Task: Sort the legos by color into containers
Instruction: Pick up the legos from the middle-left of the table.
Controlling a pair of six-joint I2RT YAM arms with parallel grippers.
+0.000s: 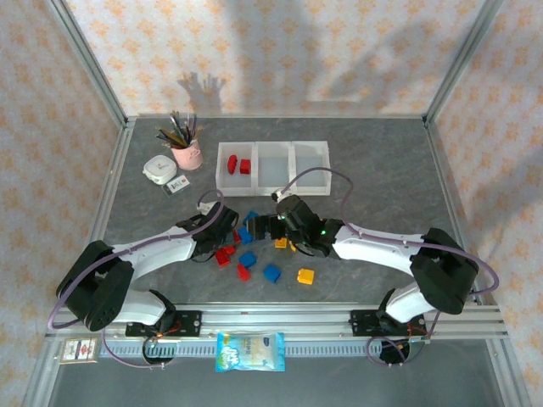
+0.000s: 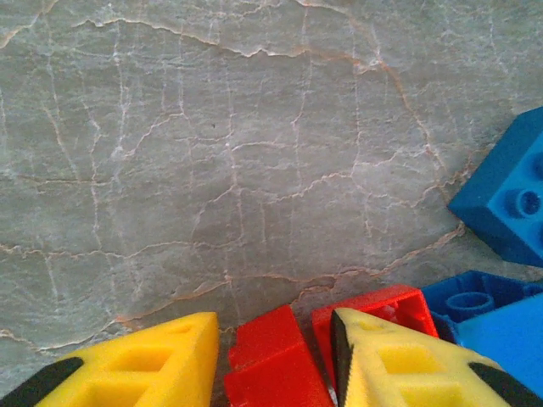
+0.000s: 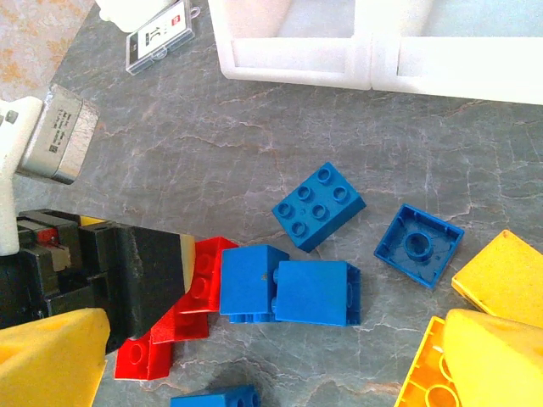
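We note left gripper point(image 2: 273, 320) narrowed around a red lego point(image 2: 270, 366) (firm grip or not, we cannot tell). Right gripper point(image 3: 276, 326) gapes wide, empty, over blue legos point(image 3: 314, 292).

The top external camera sits above and behind the 2 arm bases, looking down and forward over the whole table point(image 1: 382, 170) to the 3 joined bins point(image 1: 273, 166) at its far side. The left wrist camera points steeply down, very close to the tabletop, with the left gripper point(image 2: 276, 348) at its bottom edge. The right wrist camera rides higher, facing the bins' near wall over the right gripper point(image 3: 271, 356). All 3 views share the red and blue bricks point(image 3: 314, 292) mid-table.
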